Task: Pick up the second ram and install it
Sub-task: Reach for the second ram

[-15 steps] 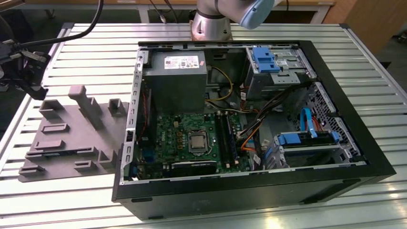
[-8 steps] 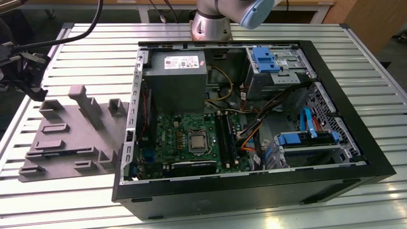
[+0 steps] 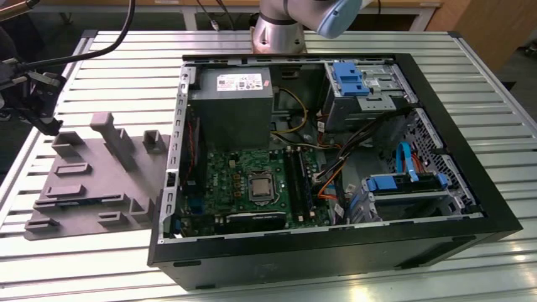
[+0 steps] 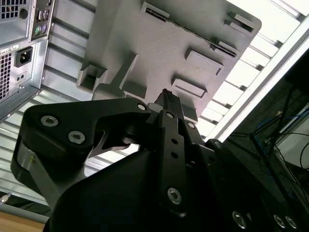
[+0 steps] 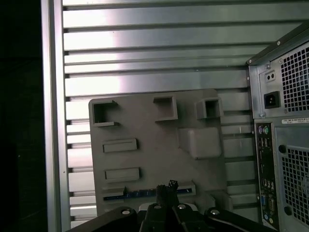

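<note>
The second ram (image 5: 140, 194) was recorded in a slot of the grey tray (image 5: 154, 150); the hand (image 5: 165, 187), drawn together and empty, was held above it. It was judged light, stiff and fragile, so a gentle mid-length grip was advised.

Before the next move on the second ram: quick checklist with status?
1. Is the second ram where expected: ok, it lies in a slot block of the grey tray.
2. Is the gripper lined up with the stick: ok, in the first wrist view it sits over the stick's length.
3. Is the gripper touching the ram: no.
4. Is the case open: ok, the side is off and the memory slots are exposed.
5. Is a slot free: cannot tell.
6. Is the path to the slots clear: not ok, cables run right beside them.
</note>
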{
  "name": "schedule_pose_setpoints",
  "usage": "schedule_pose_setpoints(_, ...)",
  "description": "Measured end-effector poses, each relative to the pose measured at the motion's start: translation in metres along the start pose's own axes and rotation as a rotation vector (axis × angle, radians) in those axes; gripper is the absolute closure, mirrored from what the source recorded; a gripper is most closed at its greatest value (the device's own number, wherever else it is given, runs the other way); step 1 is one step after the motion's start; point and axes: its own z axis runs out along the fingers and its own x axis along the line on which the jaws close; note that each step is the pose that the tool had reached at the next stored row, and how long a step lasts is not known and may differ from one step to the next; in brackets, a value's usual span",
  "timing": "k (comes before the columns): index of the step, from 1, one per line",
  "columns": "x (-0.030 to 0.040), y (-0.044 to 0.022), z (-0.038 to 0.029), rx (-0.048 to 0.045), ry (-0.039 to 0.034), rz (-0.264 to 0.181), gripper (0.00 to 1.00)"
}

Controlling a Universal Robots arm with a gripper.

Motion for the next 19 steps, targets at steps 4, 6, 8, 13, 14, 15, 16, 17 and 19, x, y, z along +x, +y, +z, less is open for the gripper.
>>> schedule_pose_setpoints(4,0.0005,-0.0012,0.0010,0.0001,0.0000,0.000,0.89)
schedule_pose_setpoints(6,0.0007,-0.0021,0.0017,0.0000,0.0000,0.000,0.89)
schedule_pose_setpoints(8,0.0009,-0.0031,0.0024,0.0001,0.0000,0.000,0.89)
schedule_pose_setpoints(13,0.0019,-0.0055,0.0047,0.0000,-0.0001,0.000,0.89)
schedule_pose_setpoints(14,0.0021,-0.0060,0.0053,-0.0001,-0.0001,0.000,0.89)
schedule_pose_setpoints(15,0.0023,-0.0065,0.0059,0.0000,0.0000,0.000,0.89)
schedule_pose_setpoints(16,0.0026,-0.0069,0.0063,0.0001,0.0001,0.000,0.89)
schedule_pose_setpoints(17,0.0028,-0.0074,0.0069,0.0001,0.0001,0.000,0.89)
schedule_pose_setpoints(19,0.0034,-0.0083,0.0080,0.0000,0.0000,0.000,0.89)
